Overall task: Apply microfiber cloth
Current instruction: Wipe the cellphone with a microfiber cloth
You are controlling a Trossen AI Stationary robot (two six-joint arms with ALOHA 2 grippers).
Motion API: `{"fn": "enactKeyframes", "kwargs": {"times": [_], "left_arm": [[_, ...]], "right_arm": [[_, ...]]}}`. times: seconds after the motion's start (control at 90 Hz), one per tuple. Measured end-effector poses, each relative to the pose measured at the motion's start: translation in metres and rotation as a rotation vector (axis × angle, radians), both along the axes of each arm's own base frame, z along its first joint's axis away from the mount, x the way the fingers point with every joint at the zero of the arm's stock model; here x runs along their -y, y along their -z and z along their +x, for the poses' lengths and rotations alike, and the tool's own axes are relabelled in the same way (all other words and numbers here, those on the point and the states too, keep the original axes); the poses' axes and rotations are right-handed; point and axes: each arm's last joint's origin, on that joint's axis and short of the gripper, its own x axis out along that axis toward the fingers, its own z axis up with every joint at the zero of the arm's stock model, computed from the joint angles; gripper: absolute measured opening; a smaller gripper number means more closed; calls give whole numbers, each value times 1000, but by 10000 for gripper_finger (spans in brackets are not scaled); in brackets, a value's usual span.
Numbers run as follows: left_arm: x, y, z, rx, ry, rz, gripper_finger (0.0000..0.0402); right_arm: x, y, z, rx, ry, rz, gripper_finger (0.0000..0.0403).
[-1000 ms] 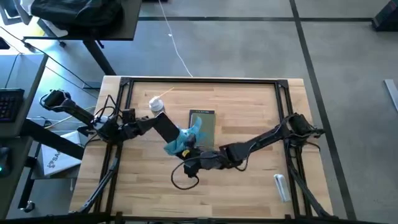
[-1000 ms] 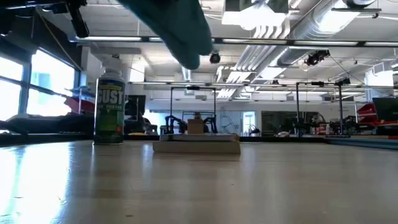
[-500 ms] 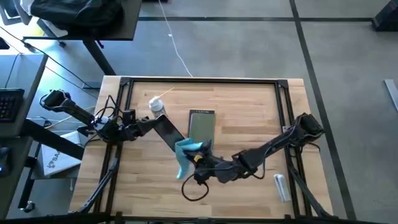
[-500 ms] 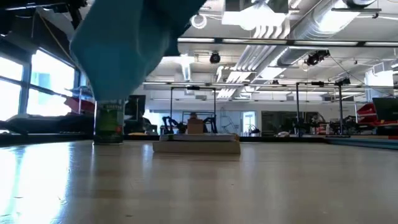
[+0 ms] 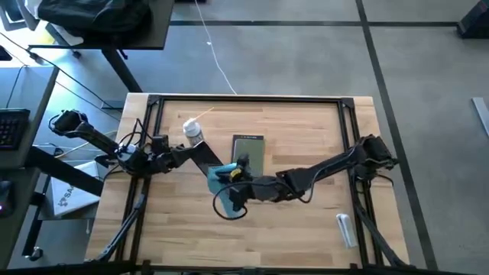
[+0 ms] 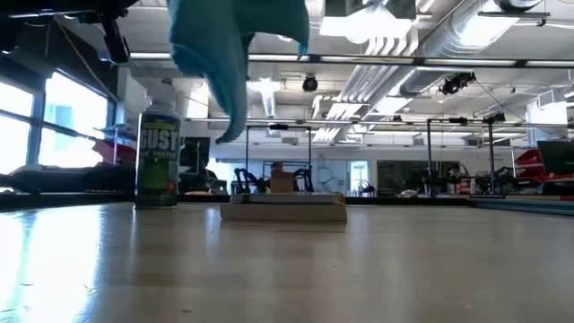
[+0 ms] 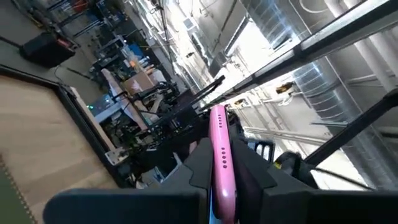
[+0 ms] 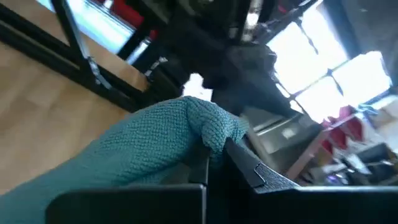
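Your left pincer [image 7: 222, 177] clamps the pink phone [image 7: 220, 155] face-up beside the notebook [image 5: 248, 151]; your right pincer [image 8: 214, 163] pinches the cloth [image 5: 222, 175] against it, lifted off the counter [image 5: 306, 229] for wiping.

The microfiber cloth [image 8: 155, 143] is showing turquoise with a fine knitted weave; the phone [image 7: 221, 165] is showing pink, dotted along its edge; the notebook [image 5: 248, 153] is looking grey-green; the can [image 6: 159, 166] is wearing green with white lettering.
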Motion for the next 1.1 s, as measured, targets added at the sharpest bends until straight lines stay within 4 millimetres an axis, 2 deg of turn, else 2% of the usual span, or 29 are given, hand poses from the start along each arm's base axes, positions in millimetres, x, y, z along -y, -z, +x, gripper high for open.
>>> {"fn": "enactKeyframes", "kwargs": {"times": [0.144,0.244,0.433,0.6,0.856,1.1], "left_arm": [[-1,-4,-2,35,-19,15,15],[-2,-6,-3,42,-25,25,15],[0,-7,-4,52,-6,22,15],[2,-6,-5,47,3,21,15],[4,-6,-5,43,15,24,15],[5,-6,-5,46,52,32,15]], "right_arm": [[-3,13,7,-21,-60,14,0],[-6,14,5,-18,-17,-4,0],[-13,5,-3,-14,81,-116,0],[-11,-1,-9,-29,227,-195,0],[-13,-4,-15,-61,360,-301,0],[-18,-12,-24,-103,418,-406,0]]}}
